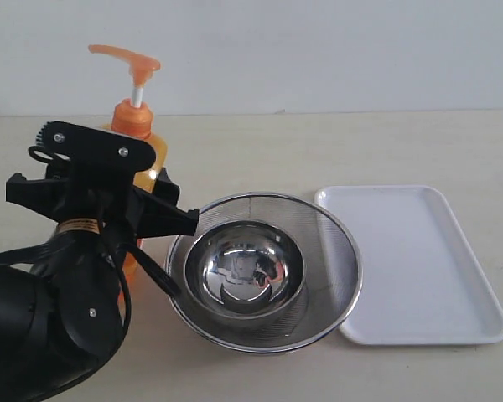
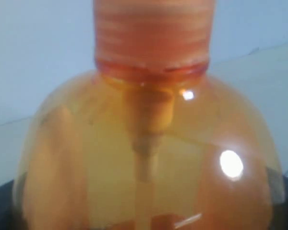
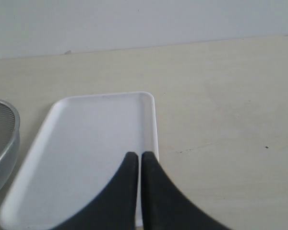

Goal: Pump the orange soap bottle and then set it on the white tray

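Observation:
The orange soap bottle (image 1: 139, 122) stands upright at the left of the table, its pump head (image 1: 126, 57) raised on the white stem. My left gripper (image 1: 101, 201) reaches around its body from the front, one black finger on each side, shut on it. In the left wrist view the bottle (image 2: 149, 143) fills the frame from finger to finger. The white tray (image 1: 419, 260) lies flat at the right with nothing on it. My right gripper (image 3: 136, 155) hovers shut in front of the tray and holds nothing; the exterior view does not show it.
A round steel mesh strainer (image 1: 339, 251) with a steel bowl (image 1: 243, 268) inside sits between the bottle and the tray, close to the tray's left rim. The strainer's rim (image 3: 2, 139) also shows in the right wrist view. A pale wall stands behind the table.

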### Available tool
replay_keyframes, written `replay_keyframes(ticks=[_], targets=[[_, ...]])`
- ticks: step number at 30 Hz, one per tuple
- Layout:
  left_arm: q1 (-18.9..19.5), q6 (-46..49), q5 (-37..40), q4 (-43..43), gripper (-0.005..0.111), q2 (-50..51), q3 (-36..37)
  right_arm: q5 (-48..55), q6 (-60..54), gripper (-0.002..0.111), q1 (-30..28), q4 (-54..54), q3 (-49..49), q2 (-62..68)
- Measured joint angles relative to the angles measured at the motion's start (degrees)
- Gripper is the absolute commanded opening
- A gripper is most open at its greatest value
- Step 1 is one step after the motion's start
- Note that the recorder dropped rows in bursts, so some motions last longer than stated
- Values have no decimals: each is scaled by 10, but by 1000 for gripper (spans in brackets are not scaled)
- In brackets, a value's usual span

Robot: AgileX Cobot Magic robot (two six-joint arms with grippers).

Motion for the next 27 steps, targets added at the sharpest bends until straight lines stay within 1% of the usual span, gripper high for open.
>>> replay_keyframes(ticks=[4, 21, 24, 27], targets=[[0, -2, -7, 8, 5, 14, 0, 0, 0, 0, 0, 0, 0, 0], [0, -7, -13, 8, 5, 14, 0, -7, 0, 0, 0, 3, 0, 0], [0, -7, -13, 8, 5, 14, 0, -46, 2, 0, 0, 9, 1, 0], [0, -7, -13, 8, 5, 14, 0, -133, 22, 0, 0, 22, 1, 0]])
